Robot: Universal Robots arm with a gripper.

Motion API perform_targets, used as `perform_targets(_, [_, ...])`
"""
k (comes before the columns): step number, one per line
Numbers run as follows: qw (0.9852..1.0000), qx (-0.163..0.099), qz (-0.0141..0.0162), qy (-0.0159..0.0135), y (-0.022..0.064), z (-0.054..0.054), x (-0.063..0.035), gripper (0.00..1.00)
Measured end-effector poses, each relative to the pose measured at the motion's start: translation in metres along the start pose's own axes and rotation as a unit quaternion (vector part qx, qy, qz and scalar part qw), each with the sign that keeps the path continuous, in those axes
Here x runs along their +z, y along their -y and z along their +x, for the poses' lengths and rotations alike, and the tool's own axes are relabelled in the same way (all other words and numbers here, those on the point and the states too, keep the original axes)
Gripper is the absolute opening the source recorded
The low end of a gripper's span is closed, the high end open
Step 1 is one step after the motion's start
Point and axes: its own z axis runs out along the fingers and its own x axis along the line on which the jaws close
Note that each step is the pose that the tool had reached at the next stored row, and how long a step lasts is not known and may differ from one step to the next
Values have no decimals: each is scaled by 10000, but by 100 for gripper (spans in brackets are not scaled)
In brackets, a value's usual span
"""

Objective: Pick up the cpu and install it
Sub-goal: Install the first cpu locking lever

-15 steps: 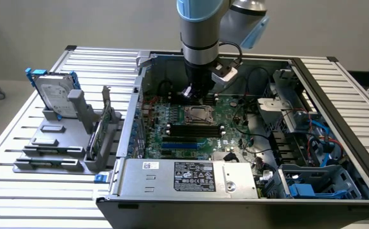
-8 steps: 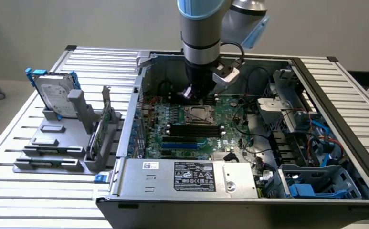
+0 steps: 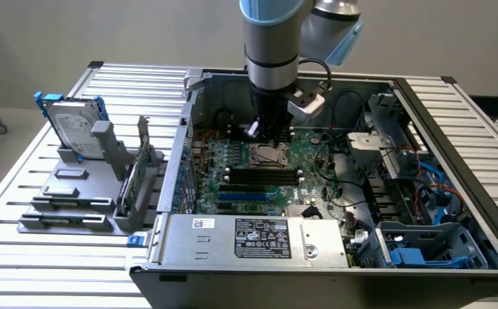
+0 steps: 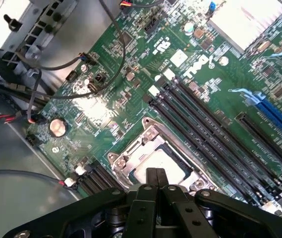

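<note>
Pincer (image 4: 155,174) closed tight, holding nothing, tips just above the cpu (image 4: 161,163) seated in motherboard socket (image 4: 131,151)

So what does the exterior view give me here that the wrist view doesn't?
Exterior view alone: the open computer case on the slatted table, the hard drive upright in a grey rack at the exterior view's left, the power supply, and the arm reaching down into the case.

Wrist view alone: the shut pincer close over the socket, the coin cell battery, and the heatsink.

Both: the green motherboard, the metal-framed socket with a silvery square in it, and the black memory slots.
</note>
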Motion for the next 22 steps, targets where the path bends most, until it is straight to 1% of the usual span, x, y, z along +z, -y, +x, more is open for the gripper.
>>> perform_targets(1, [10000,0,-18,27,-9,-9,-3,11])
perform_targets(2, [10000,0,-27,48,-19,-18,-6,11])
perform_targets(5, [10000,0,-31,71,-52,-50,-24,11])
perform_targets(9, [10000,4,-28,93,-94,-90,-55,11])
perform_targets(15, [9999,14,-12,117,-144,-149,-104,11])
perform_targets(17, [9999,14,-11,118,-135,-186,-115,11])
perform_targets(22, [9999,14,-11,118,-67,-309,-140,11])
